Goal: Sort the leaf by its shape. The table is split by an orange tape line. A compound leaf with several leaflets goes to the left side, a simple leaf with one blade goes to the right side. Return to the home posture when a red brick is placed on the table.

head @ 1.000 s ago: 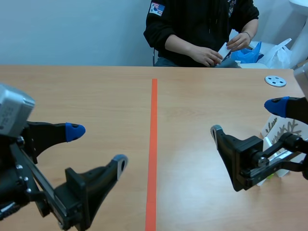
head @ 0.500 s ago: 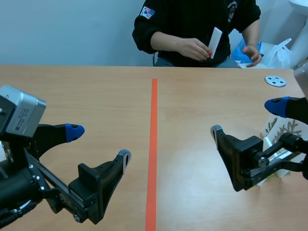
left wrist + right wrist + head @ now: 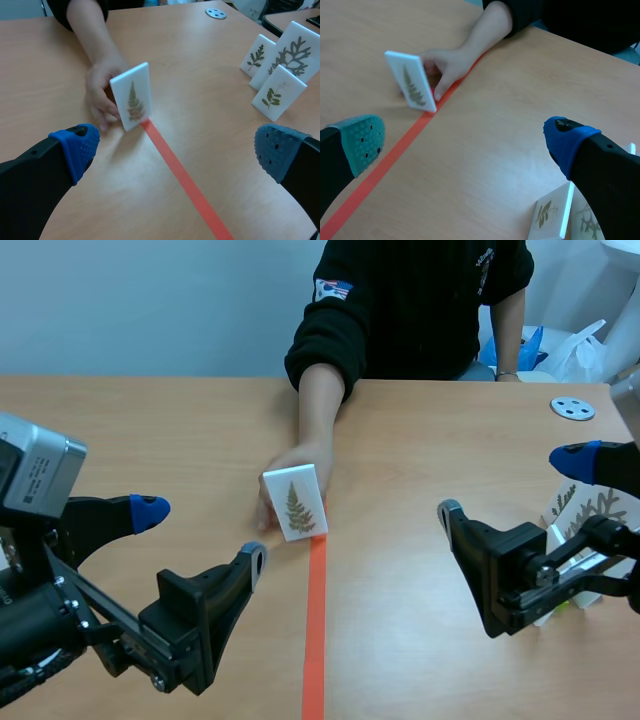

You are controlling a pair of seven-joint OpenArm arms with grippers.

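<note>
A white card with a fern-like leaf of several leaflets (image 3: 293, 504) (image 3: 132, 96) (image 3: 411, 82) stands tilted on the orange tape line (image 3: 316, 620), held by a person's hand (image 3: 290, 468) reaching across the table. My left gripper (image 3: 205, 540) (image 3: 175, 150) hangs open near the table's front left, short of the card. My right gripper (image 3: 520, 485) (image 3: 465, 135) is open on the right side, with nothing between its fingers.
Several white leaf cards (image 3: 585, 520) (image 3: 277, 65) (image 3: 555, 215) stand on the right side behind my right gripper. A small grey disc (image 3: 572, 408) (image 3: 216, 12) lies at the far right. The person sits across the table (image 3: 180, 430).
The person has reached forward from their seat and set the leaf card down on the tape line. My left arm shifted slightly; the right arm has kept still.
</note>
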